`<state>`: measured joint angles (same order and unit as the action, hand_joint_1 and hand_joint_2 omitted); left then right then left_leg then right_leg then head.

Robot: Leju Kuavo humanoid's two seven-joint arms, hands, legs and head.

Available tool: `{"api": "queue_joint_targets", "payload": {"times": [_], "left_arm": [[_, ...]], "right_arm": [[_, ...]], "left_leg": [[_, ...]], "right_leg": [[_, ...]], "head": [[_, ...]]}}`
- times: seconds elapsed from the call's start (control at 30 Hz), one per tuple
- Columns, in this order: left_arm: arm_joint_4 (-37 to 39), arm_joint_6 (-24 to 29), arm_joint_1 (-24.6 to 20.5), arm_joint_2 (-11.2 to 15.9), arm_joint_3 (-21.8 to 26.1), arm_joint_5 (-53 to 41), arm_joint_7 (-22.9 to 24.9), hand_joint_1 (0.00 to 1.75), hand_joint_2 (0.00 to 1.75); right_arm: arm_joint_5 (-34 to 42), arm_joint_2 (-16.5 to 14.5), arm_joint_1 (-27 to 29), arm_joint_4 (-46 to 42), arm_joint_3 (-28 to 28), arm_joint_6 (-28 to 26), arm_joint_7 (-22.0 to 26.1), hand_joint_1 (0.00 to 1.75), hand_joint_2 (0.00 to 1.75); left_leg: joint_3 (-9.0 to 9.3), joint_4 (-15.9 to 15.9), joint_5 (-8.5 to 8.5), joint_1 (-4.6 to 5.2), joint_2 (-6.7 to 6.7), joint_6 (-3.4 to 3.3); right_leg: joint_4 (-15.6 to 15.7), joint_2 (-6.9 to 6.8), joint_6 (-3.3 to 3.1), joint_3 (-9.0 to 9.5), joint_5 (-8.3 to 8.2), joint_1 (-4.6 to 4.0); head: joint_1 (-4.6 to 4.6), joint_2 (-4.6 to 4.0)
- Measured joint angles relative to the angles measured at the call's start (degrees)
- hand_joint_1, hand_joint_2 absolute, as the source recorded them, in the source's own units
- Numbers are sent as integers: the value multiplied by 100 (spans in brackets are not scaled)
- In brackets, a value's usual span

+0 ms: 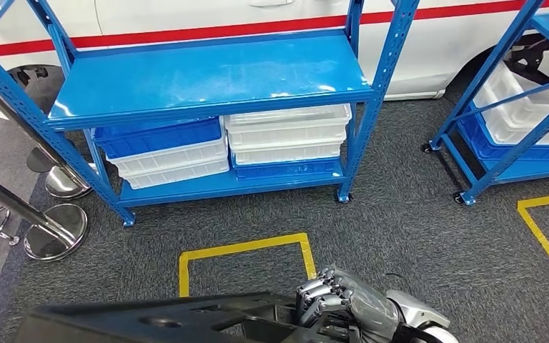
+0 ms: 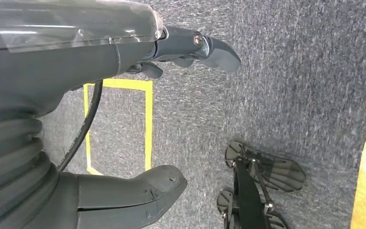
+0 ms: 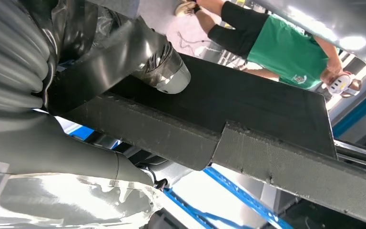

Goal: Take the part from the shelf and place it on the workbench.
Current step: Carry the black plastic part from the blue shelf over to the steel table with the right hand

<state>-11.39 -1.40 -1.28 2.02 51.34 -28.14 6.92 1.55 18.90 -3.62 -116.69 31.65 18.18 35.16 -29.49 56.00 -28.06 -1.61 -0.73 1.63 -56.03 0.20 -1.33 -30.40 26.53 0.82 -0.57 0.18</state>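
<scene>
Transport is the step in hand, judged from the pictures: the part (image 1: pixel 164 321), a large flat black moulded piece, is off the shelf (image 1: pixel 207 78) and sits low in the head view, in front of the robot's body. The right hand (image 1: pixel 343 296) grips the part at its right end, fingers curled over the upper edge; the right wrist view shows the thumb (image 3: pixel 169 71) pressed against the dark face of the part (image 3: pixel 248 109). The left hand (image 2: pixel 124 119) holds nothing: in the left wrist view its fingers (image 2: pixel 205 47) and thumb stand apart over grey carpet (image 2: pixel 290 71) and a yellow floor marking (image 2: pixel 119 124). The blue shelf stands ahead, its upper board bare, with white and blue bins (image 1: pixel 286 132) on the lower level. A person in a green shirt (image 3: pixel 290 47) is visible beyond the part in the right wrist view.

The workbench cannot be located in these pictures. The next move calls for turning toward it while keeping the part level, and probably bringing the left hand under the unsupported end. A one-sided grip on such a long piece risks tilt or slip.
</scene>
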Motion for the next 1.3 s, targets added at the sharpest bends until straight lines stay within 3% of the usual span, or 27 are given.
{"api": "queue_joint_targets", "payload": {"times": [0.07,0.1,0.13,0.2,0.23,0.27,0.3,0.37,0.43,0.47,0.5,0.53,0.6,0.67,0.7,0.8,0.87,0.93,0.97,1.0,1.03,1.07,1.13,1.17,1.23,1.3], "left_arm": [[0,21,-2,19,0,-7,-19,0,175],[-1,52,-6,46,1,-23,-57,0,175],[-1,85,-15,84,4,-39,-128,0,175],[-5,122,-66,186,15,-125,-378,0,175],[-7,115,-91,223,20,-160,-482,0,175],[-8,105,-113,242,22,-199,-551,0,175],[-9,97,-122,249,22,-216,-565,0,175],[-10,83,-129,257,22,-235,-578,0,175],[-11,78,-118,264,22,-243,-581,0,175],[-11,77,-113,263,22,-244,-581,0,175],[-11,77,-112,263,22,-244,-581,0,175],[-11,77,-117,263,22,-245,-582,0,175],[-11,83,-129,262,21,-259,-597,0,175],[-11,104,-134,267,20,-292,-631,0,175],[-11,118,-138,273,20,-309,-644,0,175],[-13,134,-161,282,20,-343,-661,0,175],[-13,133,-175,280,19,-378,-683,0,175],[-13,130,-167,278,17,-407,-714,0,175],[-13,126,-157,277,17,-419,-729,0,175],[-13,122,-148,274,17,-431,-747,0,175],[-13,119,-142,272,17,-447,-769,0,175],[-13,116,-140,270,17,-465,-794,0,175],[-13,119,-145,271,17,-503,-840,0,175],[-13,127,-148,273,16,-520,-856,0,175],[-13,160,-152,278,16,-547,-867,0,175],[-14,185,-161,277,16,-568,-867,0,175]], "right_arm": [[-21,-1,-7,1,-4,2,4,175,175],[-30,-1,-14,7,-5,22,12,175,175],[-48,-5,-37,22,-5,43,33,175,175],[-143,-40,-140,50,2,9,110,175,175],[-190,-58,-187,56,5,-35,148,175,175],[-223,-72,-215,52,9,-81,174,175,175],[-225,-73,-214,46,10,-99,185,175,175],[-228,-74,-223,39,12,-114,197,175,175],[-229,-77,-227,39,16,-120,198,175,175],[-229,-78,-225,40,18,-121,197,175,175],[-229,-80,-222,42,20,-123,197,175,175],[-230,-80,-222,43,21,-123,196,175,175],[-231,-79,-228,44,22,-125,194,175,175],[-238,-81,-253,43,26,-132,186,175,175],[-237,-87,-273,42,32,-136,177,175,175],[-191,-131,-395,40,78,-82,83,175,175],[-120,-195,-547,46,131,-9,-4,175,175],[-39,-277,-672,63,195,33,-56,175,175],[0,-313,-705,73,225,40,-74,175,175],[36,-338,-724,82,250,38,-88,175,175],[67,-357,-741,89,271,31,-103,175,175],[96,-376,-763,92,287,26,-122,175,175],[141,-405,-821,93,316,21,-166,175,175],[153,-417,-853,92,332,20,-188,175,175],[158,-434,-897,88,370,13,-216,175,175],[154,-442,-910,79,394,4,-222,175,175]], "left_leg": [[-146,340,-250,1,9,-1],[-346,796,-488,6,14,-1],[-439,1068,-579,18,24,-19],[-182,702,-402,76,250,-135],[72,225,-185,105,339,-202],[245,-137,-49,103,398,-253],[241,-159,-12,88,329,-275],[215,-199,58,48,171,-319],[174,-198,79,48,18,-335],[163,-196,84,43,-58,-328],[157,-195,87,33,-130,-319],[157,-194,88,20,-197,-305],[182,-192,78,-2,-314,-260],[214,-191,59,0,-412,-175],[230,-192,56,3,-459,-127],[263,-208,49,-11,-558,5],[131,88,-186,-29,-341,46],[-241,868,-619,-24,-51,46],[-434,1266,-776,-14,10,43],[-551,1498,-817,-3,33,33],[-558,1496,-733,4,42,17],[-447,1253,-546,8,61,-8],[-44,404,-137,19,242,-76],[105,72,-25,25,332,-102],[196,-170,8,49,401,-140],[196,-192,58,44,276,-196]], "right_leg": [[2,8,-47,-36,-29,-18],[-6,29,-84,-84,-58,-41],[-17,78,-110,-136,-96,-76],[-53,296,-89,-264,-210,-138],[-59,414,-48,-303,-264,-147],[-72,498,-3,-341,-302,-152],[-112,469,28,-378,-278,-154],[-489,270,89,-574,-5,-147],[-1260,82,164,-910,435,-89],[-1598,50,203,-1040,569,-53],[-1765,28,239,-1086,600,-19],[-1687,4,269,-1006,519,13],[-903,-152,292,-522,177,51],[-174,-373,237,-102,-23,23],[-32,-425,194,-32,-42,-4],[18,-272,60,-75,-91,-28],[71,-156,-34,-97,-158,-5],[73,-35,-91,-147,-198,-14],[62,30,-104,-172,-207,-32],[51,98,-112,-186,-213,-51],[41,166,-116,-192,-217,-69],[31,235,-114,-190,-220,-83],[20,368,-92,-180,-232,-105],[14,431,-71,-186,-243,-111],[13,537,-12,-219,-272,-105],[11,607,55,-262,-298,-92]], "head": [[0,0],[0,0],[0,0],[0,0],[0,0],[-1,-1],[2,-1],[8,0],[12,0],[13,-1],[12,-1],[13,-1],[13,0],[13,1],[12,0],[10,-1],[9,-1],[8,0],[8,0],[8,0],[8,0],[8,0],[8,1],[8,1],[8,1],[8,0]]}}
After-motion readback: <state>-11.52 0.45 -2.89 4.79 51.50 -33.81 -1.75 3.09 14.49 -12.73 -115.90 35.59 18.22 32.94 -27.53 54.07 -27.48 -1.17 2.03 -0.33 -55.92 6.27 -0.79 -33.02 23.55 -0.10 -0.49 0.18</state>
